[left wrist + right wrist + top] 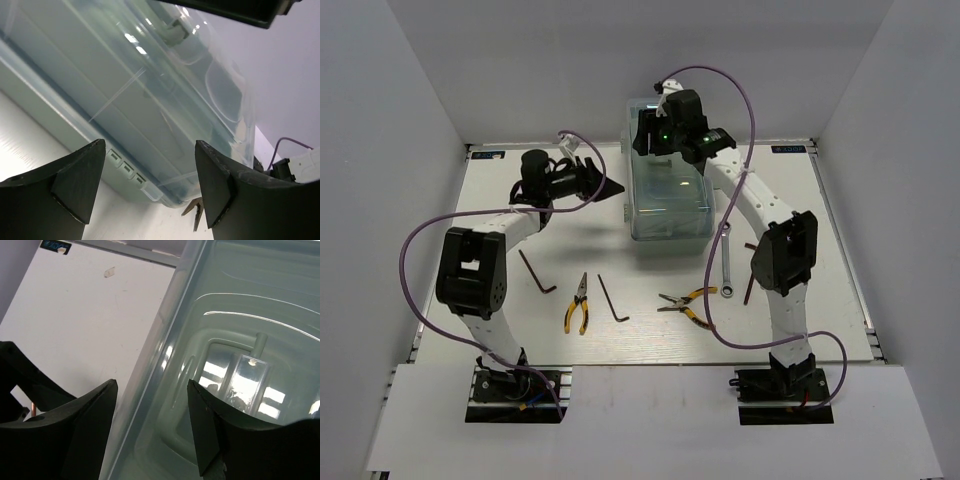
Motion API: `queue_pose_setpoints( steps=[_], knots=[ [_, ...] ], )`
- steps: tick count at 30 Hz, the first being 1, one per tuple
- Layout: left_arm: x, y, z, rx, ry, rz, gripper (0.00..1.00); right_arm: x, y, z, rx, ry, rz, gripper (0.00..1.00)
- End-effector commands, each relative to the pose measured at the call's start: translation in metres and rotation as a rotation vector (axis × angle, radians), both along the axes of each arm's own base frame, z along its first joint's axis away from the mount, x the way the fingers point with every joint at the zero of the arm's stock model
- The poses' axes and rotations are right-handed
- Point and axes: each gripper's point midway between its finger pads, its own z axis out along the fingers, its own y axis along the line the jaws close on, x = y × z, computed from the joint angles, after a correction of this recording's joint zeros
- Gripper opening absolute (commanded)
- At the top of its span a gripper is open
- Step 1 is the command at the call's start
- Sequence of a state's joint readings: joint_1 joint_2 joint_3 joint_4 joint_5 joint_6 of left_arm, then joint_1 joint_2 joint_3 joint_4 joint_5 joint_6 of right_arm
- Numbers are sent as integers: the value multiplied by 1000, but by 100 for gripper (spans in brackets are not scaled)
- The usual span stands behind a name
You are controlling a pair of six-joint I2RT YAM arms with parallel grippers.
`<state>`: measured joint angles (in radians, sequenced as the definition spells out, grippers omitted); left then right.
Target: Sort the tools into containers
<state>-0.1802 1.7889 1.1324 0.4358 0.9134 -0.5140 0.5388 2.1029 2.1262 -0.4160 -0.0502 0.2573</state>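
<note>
The pale green toolbox with its clear lid shut stands at the back centre of the table. My left gripper is open at its left side; in the left wrist view the toolbox wall fills the gap between the spread fingers of that gripper. My right gripper hangs open over the lid's far left edge, with the lid and its clear handle below that gripper. Two pliers, a wrench and hex keys lie on the table.
Another dark hex key lies partly behind the right arm. White walls close in the table on the left, right and back. The tools lie in a row between the toolbox and the arm bases.
</note>
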Motion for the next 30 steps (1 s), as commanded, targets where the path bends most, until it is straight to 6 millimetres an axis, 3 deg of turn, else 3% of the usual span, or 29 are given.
queue_pose_setpoints(
  steps=[1, 6, 11, 16, 25, 30],
  knots=[
    [-7, -9, 39, -43, -126, -91, 82, 13, -4, 11, -22, -59, -139, 64],
    [-9, -11, 41, -48, -144, -123, 82, 10, -1, 3, -33, -42, -171, 64],
    [-7, -12, 53, -53, -174, -132, 83, 14, -11, -2, -20, -14, -270, 66],
    [-3, -12, 46, -49, -153, -123, 85, 15, -19, -8, -6, 25, -305, 67],
    [5, -17, 45, -46, -130, -123, 85, 4, -6, -37, 64, 163, -270, 67],
    [7, -27, 46, -47, -128, -141, 85, 1, -3, -43, 96, 213, -268, 67]
  ],
)
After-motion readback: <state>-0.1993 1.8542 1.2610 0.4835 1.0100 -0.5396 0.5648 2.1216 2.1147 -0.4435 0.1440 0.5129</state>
